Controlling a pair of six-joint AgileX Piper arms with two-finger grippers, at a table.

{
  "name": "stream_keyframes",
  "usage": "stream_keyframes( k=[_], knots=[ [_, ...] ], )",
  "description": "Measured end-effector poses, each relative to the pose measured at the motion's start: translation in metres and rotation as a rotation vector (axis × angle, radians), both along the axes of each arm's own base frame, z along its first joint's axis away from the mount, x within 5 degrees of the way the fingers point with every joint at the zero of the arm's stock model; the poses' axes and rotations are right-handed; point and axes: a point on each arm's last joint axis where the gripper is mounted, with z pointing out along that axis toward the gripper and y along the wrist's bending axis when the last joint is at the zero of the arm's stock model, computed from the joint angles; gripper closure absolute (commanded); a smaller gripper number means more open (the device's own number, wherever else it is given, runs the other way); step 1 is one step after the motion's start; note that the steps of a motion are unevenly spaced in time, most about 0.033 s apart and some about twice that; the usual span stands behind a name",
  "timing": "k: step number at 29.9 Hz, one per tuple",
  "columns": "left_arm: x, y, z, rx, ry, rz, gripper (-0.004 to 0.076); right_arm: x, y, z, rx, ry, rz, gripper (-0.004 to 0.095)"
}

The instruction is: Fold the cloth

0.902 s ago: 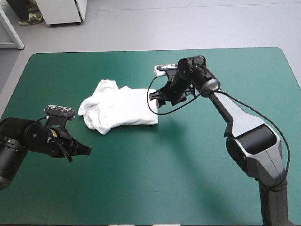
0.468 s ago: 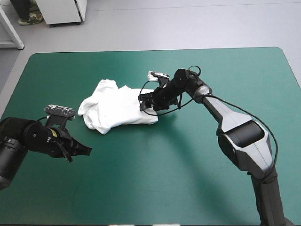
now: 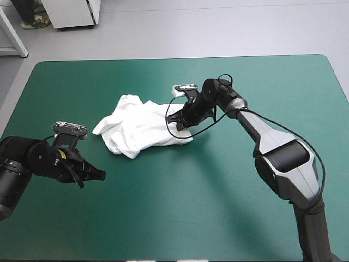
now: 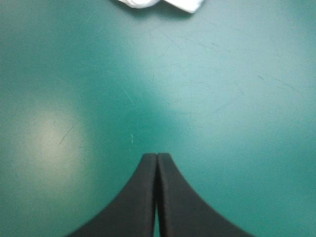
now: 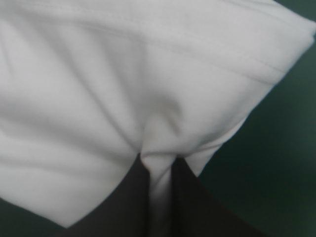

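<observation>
The white T-shirt lies as a loosely folded bundle on the teal-green table, left of the middle. My right gripper is at the bundle's right edge, shut on the T-shirt. In the right wrist view a pinch of the T-shirt runs down between the black fingers, with a hemmed edge ahead of them. My left gripper rests shut over bare cover near the table's left side, its fingers meeting in one arch. Only a scrap of the T-shirt shows far ahead of it.
Bare teal-green cover stretches across the front and right of the table. The right arm reaches in from the right, low over the cover. The table's far edge lies behind the T-shirt.
My right gripper went from open to shut on the T-shirt's right edge. The bundle has shifted a little to the right and its near corner now juts out. The left arm has not moved.
</observation>
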Motion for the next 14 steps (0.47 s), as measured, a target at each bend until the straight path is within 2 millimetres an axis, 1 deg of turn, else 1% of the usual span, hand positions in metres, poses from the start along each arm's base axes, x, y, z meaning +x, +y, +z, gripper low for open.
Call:
stream_keyframes(
  k=[2, 5, 10, 14],
  knots=[
    [0.000, 0.000, 0.000, -0.002, 0.000, 0.000, 0.0733, 0.001, -0.014, 0.005, -0.064, 0.004, -0.008, 0.0927],
    [0.000, -0.001, 0.000, -0.016, 0.003, -0.001, 0.0733, 0.009, -0.052, 0.014, -0.131, 0.023, -0.060, 0.0927],
    [-0.003, -0.002, 0.002, -0.037, -0.006, -0.004, 0.0733, 0.023, -0.133, 0.020, -0.163, 0.085, -0.235, 0.0927],
    [-0.009, 0.002, 0.007, -0.004, -0.040, -0.003, 0.0733, 0.021, -0.207, 0.013, -0.234, 0.138, -0.404, 0.0927]
  ],
)
